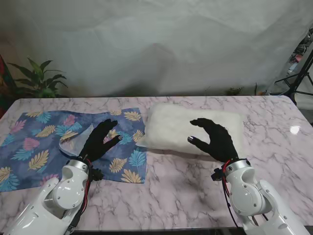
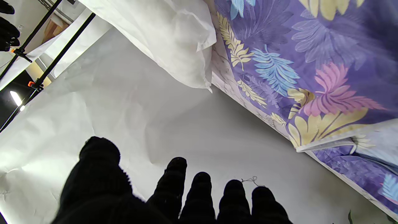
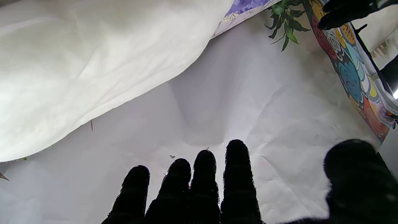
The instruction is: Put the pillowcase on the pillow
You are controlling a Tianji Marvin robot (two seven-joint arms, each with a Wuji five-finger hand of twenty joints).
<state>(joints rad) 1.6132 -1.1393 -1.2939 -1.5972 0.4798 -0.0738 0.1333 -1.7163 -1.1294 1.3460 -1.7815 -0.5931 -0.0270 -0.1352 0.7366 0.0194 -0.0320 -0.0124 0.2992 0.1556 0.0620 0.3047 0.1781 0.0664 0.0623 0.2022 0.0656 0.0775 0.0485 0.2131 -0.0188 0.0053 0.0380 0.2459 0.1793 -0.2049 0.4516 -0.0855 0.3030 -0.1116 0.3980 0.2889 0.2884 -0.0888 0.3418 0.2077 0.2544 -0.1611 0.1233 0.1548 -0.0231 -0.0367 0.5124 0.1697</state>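
A blue pillowcase (image 1: 44,142) printed with coloured leaves lies flat on the left half of the marble table (image 1: 181,191). One part of it near my left hand is folded back, showing pale lining (image 1: 73,143). A white pillow (image 1: 176,127) lies to its right, its left edge touching the pillowcase. My left hand (image 1: 100,139), in a black glove, hovers over the pillowcase's right part, fingers spread, holding nothing. My right hand (image 1: 215,138) hovers over the pillow's near right part, fingers apart and empty. The wrist views show the pillowcase (image 2: 311,68) and pillow (image 3: 77,68) beyond the fingertips (image 2: 202,180).
A potted plant (image 1: 39,78) stands behind the table's far left corner. A white backdrop (image 1: 156,44) hangs behind the table. Dark tripod legs (image 1: 298,78) stand at the far right. Bare marble lies nearer to me between my arms.
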